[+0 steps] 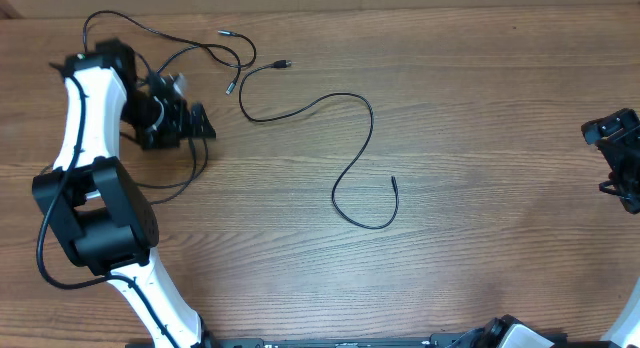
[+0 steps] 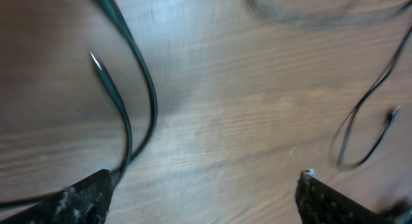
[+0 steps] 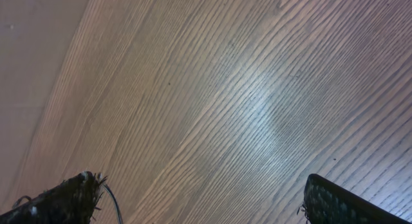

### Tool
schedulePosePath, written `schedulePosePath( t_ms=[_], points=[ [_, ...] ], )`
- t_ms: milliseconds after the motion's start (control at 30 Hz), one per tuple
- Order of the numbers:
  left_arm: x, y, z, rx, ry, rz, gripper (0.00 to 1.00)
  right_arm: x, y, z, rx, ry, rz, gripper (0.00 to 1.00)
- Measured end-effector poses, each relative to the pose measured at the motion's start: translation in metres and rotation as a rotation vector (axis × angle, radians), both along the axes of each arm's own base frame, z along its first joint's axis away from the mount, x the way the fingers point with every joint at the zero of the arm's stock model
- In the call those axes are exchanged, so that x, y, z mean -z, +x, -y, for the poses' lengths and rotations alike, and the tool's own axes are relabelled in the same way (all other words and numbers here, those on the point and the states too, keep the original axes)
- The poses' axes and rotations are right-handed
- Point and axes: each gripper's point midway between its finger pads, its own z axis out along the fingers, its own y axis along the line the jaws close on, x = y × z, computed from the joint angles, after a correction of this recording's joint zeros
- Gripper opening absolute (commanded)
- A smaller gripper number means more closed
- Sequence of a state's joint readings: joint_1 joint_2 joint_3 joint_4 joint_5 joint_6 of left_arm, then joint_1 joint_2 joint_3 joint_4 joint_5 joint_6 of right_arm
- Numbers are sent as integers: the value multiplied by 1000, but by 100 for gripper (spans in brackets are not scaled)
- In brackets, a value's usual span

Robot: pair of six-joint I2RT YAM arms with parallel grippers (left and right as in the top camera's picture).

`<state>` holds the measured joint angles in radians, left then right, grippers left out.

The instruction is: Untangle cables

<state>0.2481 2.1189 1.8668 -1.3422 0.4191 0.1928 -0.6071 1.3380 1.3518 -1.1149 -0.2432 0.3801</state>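
Hovers with left tool (image 2: pixel 203 182) wide, empty, near cables (image 2: pixel 154 105) on tabletop (image 1: pixel 480 108). Holds right tool (image 3: pixel 199 188) wide, empty, well apart.

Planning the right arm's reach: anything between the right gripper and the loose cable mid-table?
Nothing visible. Only bare wooden table lies between the right gripper and the loose cable; the other cables sit farther left, beyond it.

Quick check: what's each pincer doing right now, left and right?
Left pincer: open, holding nothing; a cable runs just beside it.
Right pincer: open, holding nothing.
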Motion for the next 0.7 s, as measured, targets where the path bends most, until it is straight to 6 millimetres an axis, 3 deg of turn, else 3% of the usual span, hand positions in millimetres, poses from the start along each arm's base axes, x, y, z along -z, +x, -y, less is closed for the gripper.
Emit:
schedulePosePath(
  t_ms=[233, 333, 500, 700],
  points=[
    [-82, 58, -12, -173, 18, 225, 100, 0, 0, 0, 1, 0, 0, 100],
    [-105, 68, -14, -314, -17, 240, 100, 0, 0, 0, 0, 0, 0, 100],
    [-113, 71, -13, -527, -90, 172, 100, 0, 0, 0, 0, 0, 0, 100],
    [-113, 73, -15, -625, -108, 139, 100, 0, 0, 0, 0, -1, 1, 100]
  ],
)
